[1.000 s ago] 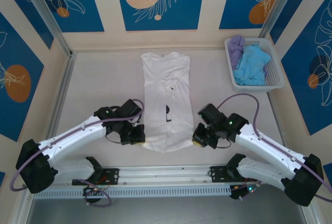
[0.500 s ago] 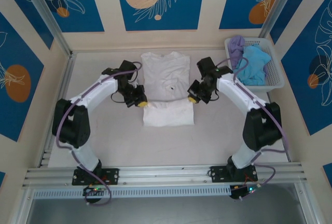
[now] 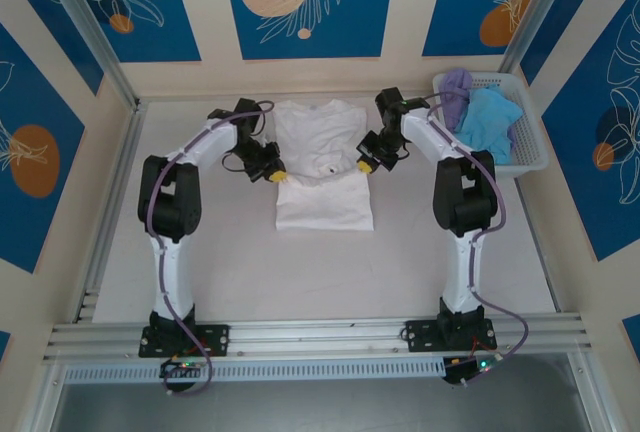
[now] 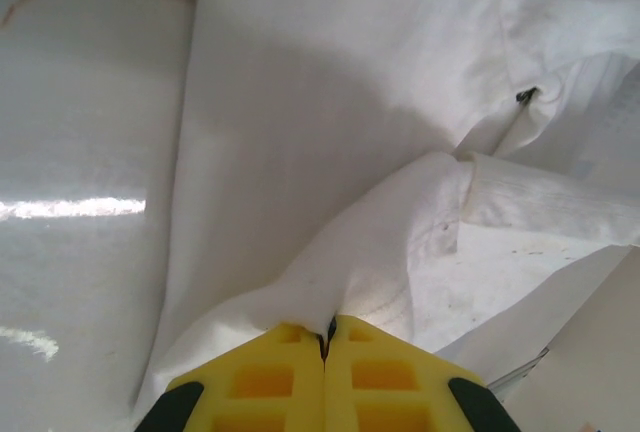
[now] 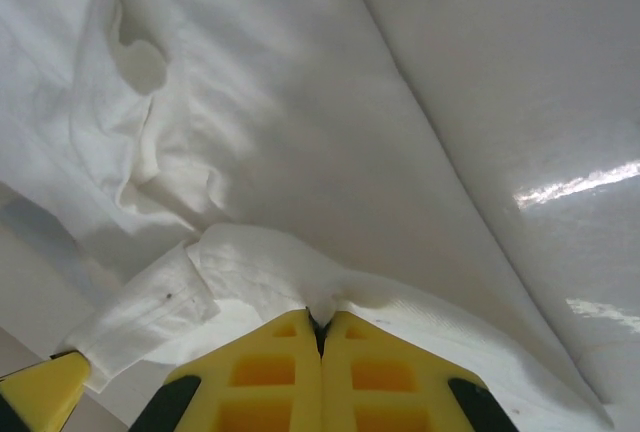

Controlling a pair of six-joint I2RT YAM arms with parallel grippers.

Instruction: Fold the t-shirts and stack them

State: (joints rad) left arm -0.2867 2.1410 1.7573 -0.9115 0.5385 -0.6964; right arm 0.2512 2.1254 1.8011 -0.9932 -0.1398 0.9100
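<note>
The white t-shirt (image 3: 322, 137) lies at the back middle of the table, its lower half doubled over itself into a fold (image 3: 324, 207). A small dark chest mark (image 3: 329, 169) shows just above the raised hem. My left gripper (image 3: 276, 176) is shut on the hem's left corner and my right gripper (image 3: 366, 165) on its right corner. In the left wrist view the yellow fingers (image 4: 290, 372) pinch a ridge of white cloth (image 4: 380, 252). The right wrist view has the yellow fingers (image 5: 290, 372) pinching bunched white cloth (image 5: 270, 262). A light blue t-shirt (image 3: 485, 127) and a lavender one (image 3: 457, 87) sit crumpled in the basket.
The white lattice basket (image 3: 532, 147) stands at the back right corner, close to my right arm. Metal posts and patterned walls close in the table on three sides. A metal rail (image 3: 320, 337) runs along the near edge at the arm bases.
Both grippers carried the shirt's bottom hem from the near side toward the collar, doubling the shirt over itself. Both arms are now bent and reaching forward.
</note>
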